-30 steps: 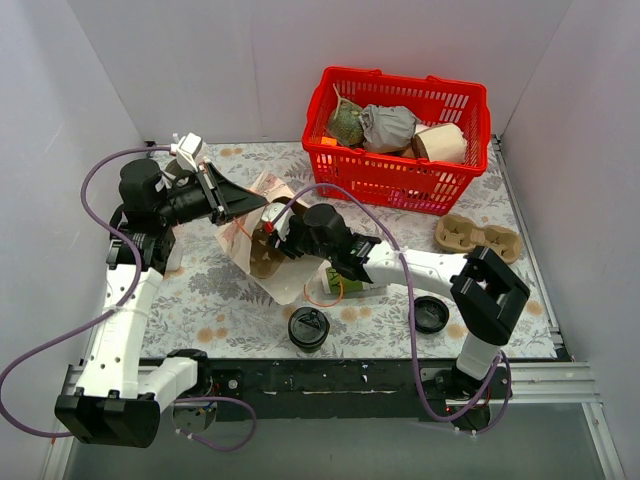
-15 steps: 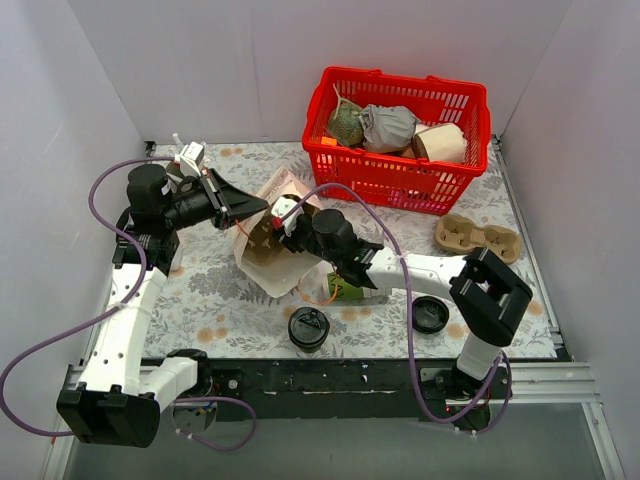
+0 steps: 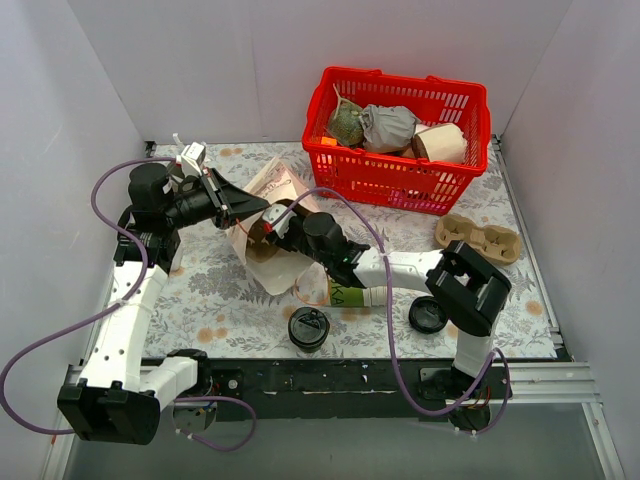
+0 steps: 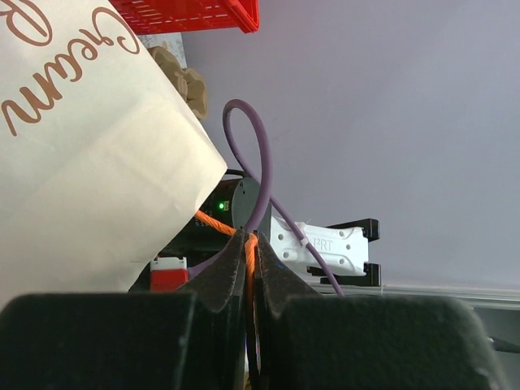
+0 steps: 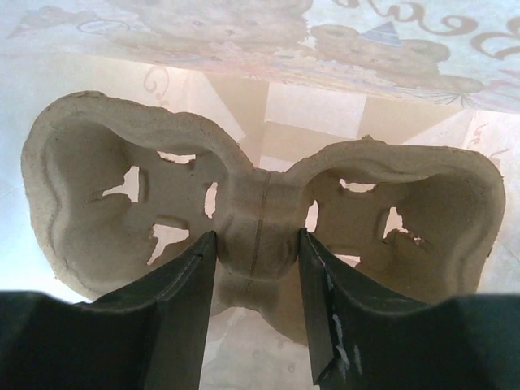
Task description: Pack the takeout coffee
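The takeout coffee (image 3: 308,328), a dark cup under a black dome lid, stands upright near the table's front edge, apart from both grippers. My left gripper (image 3: 243,207) is shut on the orange handle (image 4: 250,244) of the cream paper bag (image 3: 262,240) and holds its mouth up. My right gripper (image 5: 256,244) reaches inside that bag, opening around the narrow middle of a two-cup pulp carrier (image 5: 106,187). In the top view its fingers are hidden by the bag.
A red basket (image 3: 400,175) with wrapped items stands at the back right. A second pulp carrier (image 3: 478,237) lies right of centre. A loose black lid (image 3: 428,314) sits front right. A green packet (image 3: 347,294) lies under the right forearm.
The right gripper has moved a little toward the back in the bag with the carrier. The bag has shifted a little and the left arm has adjusted slightly. The coffee has not moved.
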You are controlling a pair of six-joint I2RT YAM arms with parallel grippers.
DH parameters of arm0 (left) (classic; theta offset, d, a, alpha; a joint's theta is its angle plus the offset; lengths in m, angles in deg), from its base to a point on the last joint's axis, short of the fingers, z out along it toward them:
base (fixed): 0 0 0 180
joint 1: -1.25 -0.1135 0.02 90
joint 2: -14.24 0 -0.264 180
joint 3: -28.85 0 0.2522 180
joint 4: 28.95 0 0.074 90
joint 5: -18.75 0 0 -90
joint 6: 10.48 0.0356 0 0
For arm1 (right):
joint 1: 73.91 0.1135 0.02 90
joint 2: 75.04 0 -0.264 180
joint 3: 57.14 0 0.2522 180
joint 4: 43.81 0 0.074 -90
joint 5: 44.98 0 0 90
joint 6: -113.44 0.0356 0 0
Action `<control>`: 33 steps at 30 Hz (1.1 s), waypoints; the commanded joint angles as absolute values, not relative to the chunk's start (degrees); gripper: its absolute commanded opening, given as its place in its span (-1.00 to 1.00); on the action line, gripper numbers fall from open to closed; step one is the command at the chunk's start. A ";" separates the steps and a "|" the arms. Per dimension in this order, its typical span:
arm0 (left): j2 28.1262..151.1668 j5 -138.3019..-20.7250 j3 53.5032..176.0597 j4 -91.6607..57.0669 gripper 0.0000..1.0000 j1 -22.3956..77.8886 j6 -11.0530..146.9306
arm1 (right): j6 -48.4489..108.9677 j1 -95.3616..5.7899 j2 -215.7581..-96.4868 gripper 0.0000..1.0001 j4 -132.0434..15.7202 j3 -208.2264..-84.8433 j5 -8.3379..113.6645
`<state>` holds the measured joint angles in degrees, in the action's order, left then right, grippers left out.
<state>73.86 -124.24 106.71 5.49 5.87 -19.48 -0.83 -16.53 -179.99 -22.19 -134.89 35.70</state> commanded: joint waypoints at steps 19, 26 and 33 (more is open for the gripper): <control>76.02 -122.32 107.83 5.72 -1.00 5.99 -16.55 | 3.76 -16.70 -167.43 0.50 -26.71 -131.82 44.57; 76.64 -121.35 108.09 6.69 -1.00 5.99 -14.70 | 4.46 -16.70 -161.35 0.37 -37.51 -131.54 54.85; 76.20 -122.22 108.18 5.55 -1.00 5.99 -15.32 | 1.48 -16.35 -161.96 0.17 -49.56 -132.42 70.08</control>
